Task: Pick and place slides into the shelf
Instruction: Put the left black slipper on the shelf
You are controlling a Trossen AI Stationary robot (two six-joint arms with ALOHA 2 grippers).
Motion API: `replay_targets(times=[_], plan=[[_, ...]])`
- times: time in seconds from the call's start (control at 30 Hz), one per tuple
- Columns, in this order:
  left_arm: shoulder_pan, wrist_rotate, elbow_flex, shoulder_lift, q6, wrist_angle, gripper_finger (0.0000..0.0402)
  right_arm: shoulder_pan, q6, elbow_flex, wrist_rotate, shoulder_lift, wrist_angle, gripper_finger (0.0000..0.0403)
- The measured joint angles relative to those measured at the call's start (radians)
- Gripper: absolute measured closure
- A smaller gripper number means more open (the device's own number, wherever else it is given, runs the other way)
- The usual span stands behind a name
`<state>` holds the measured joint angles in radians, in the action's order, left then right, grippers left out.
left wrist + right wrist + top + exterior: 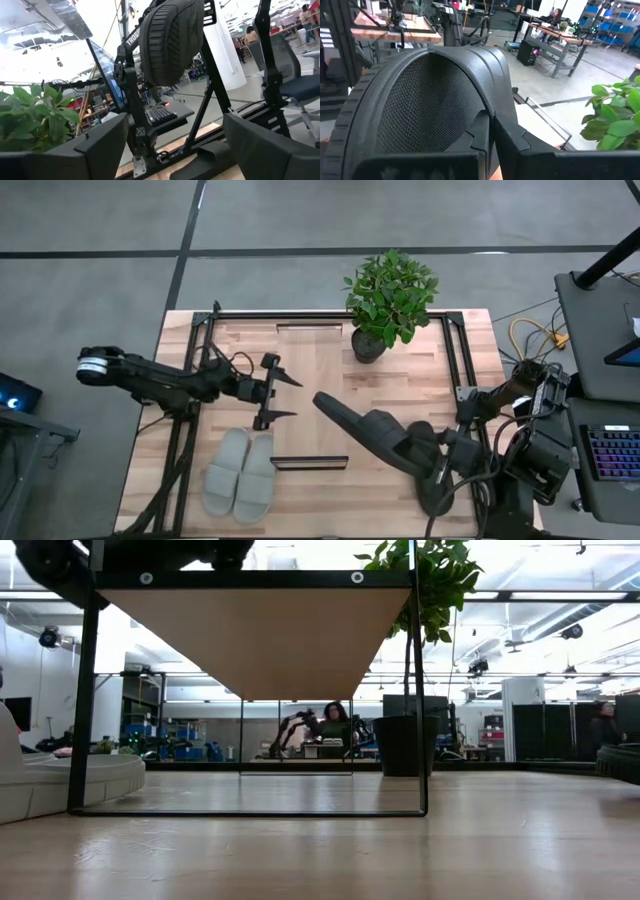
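Right claw [425,455] clamped on dark slide [365,430], at about 4 o'clock on the desk [400,500]. Long axis of that slide running from the claw toward 10 o'clock, free end aimed at mid-desk and the shelf [330,330]. Left claw [285,395] with fingers apart, holding nothing, at 9 o'clock of the slide's free end, facing it, near but not touching. Pale grey pair [242,473] lying at 7 o'clock, side by side. Nearer to the dark slide: right arm, already gripping.
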<state>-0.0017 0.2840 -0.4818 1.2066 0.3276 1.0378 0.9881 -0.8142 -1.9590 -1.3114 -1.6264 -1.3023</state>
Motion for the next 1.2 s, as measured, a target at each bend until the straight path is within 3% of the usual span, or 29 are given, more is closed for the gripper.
replay_targets(times=[0.33, 0.57, 1.2], plan=[[0.0, 0.016, -0.083, 0.062, -0.041, 0.0, 0.0088, 0.0, 0.011, 0.048, 0.008, -0.001, 0.086, 0.0392], [-0.002, 0.129, -0.137, 0.104, -0.095, 0.003, 0.0088, -0.007, 0.01, 0.059, 0.01, -0.001, 0.139, 0.0392], [-0.012, 0.151, -0.202, 0.204, -0.165, 0.08, 0.0088, -0.045, 0.007, 0.058, 0.036, -0.031, 0.178, 0.0392]])
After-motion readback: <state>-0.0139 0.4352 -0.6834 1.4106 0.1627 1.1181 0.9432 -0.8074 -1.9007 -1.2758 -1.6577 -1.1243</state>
